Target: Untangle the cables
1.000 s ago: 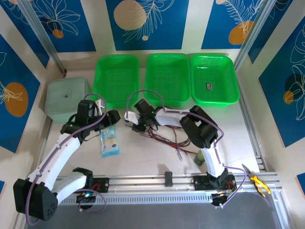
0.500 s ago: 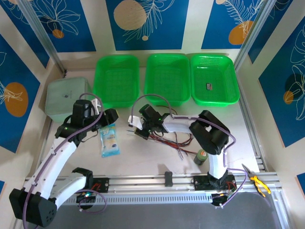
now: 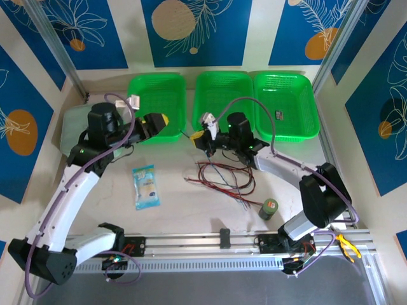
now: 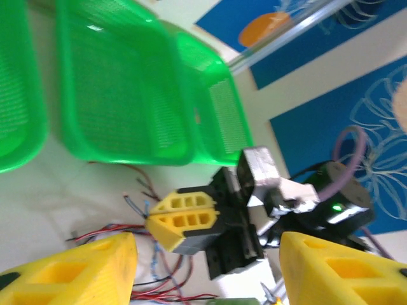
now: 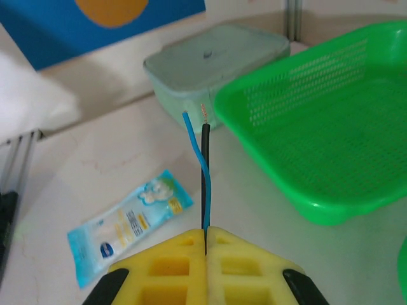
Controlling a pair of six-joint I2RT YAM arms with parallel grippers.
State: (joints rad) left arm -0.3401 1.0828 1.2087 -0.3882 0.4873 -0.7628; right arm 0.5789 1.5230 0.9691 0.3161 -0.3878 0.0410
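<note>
The cables (image 3: 224, 180) lie in a loose tangle of red, black and blue strands on the table (image 3: 184, 210), in front of the middle green basket (image 3: 222, 95). Two strands, one blue and one black, run up from the heap to the right gripper (image 3: 200, 136). Its yellow fingers (image 5: 178, 260) are pressed together on them, and the right wrist view shows both wire ends standing just beyond the closed tips. This gripper sits near the front left corner of the middle basket.

The left gripper (image 3: 159, 120) is at the front rim of the left basket (image 3: 152, 95), with its fingers apart and nothing between them. It faces the right gripper, well apart from it.

The right basket (image 3: 292, 95) holds a small dark object (image 3: 280, 115). A blue sachet (image 3: 145, 185) lies flat on the table left of the tangle. A pale green lidded box (image 3: 71, 133) sits beside the left basket. A small green-capped bottle (image 3: 269, 208) stands right of the cables, and yellow-handled pliers (image 3: 345, 243) rest on the frame rail at the near right corner.
</note>
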